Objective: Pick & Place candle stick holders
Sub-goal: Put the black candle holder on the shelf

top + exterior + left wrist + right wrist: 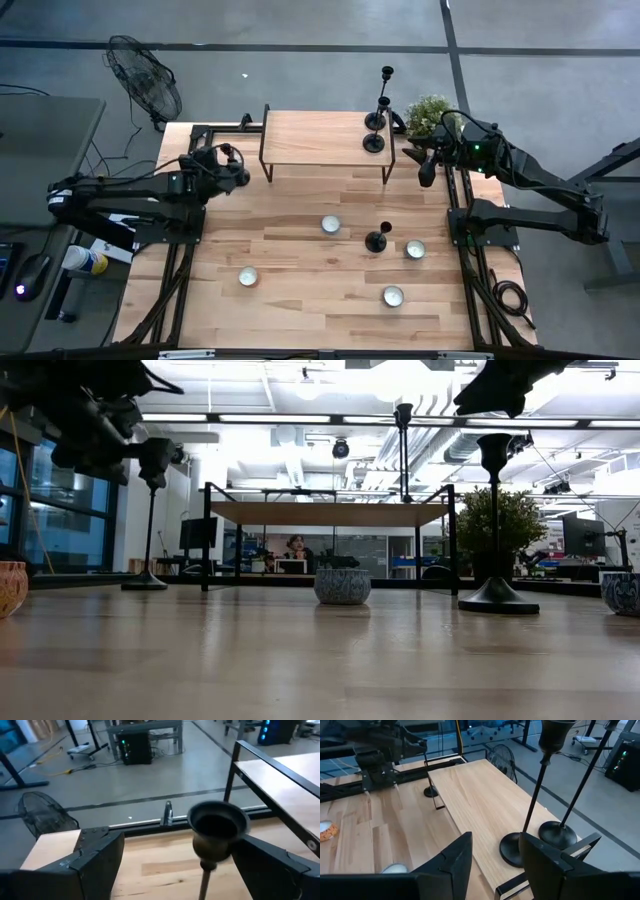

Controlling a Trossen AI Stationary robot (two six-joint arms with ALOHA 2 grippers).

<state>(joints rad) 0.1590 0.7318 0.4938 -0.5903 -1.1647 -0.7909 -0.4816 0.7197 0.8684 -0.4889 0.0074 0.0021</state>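
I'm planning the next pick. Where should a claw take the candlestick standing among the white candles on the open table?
Probably the thin stem of the candlestick, below its cup, with the claw coming down from above on the right arm's side: it stands upright, and the candles around it are low.

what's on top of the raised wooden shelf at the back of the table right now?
Two slim black metal candlesticks stand at the right end of the raised wooden shelf, bases side by side. The rest of its top is bare. The space underneath isn't visible from above.
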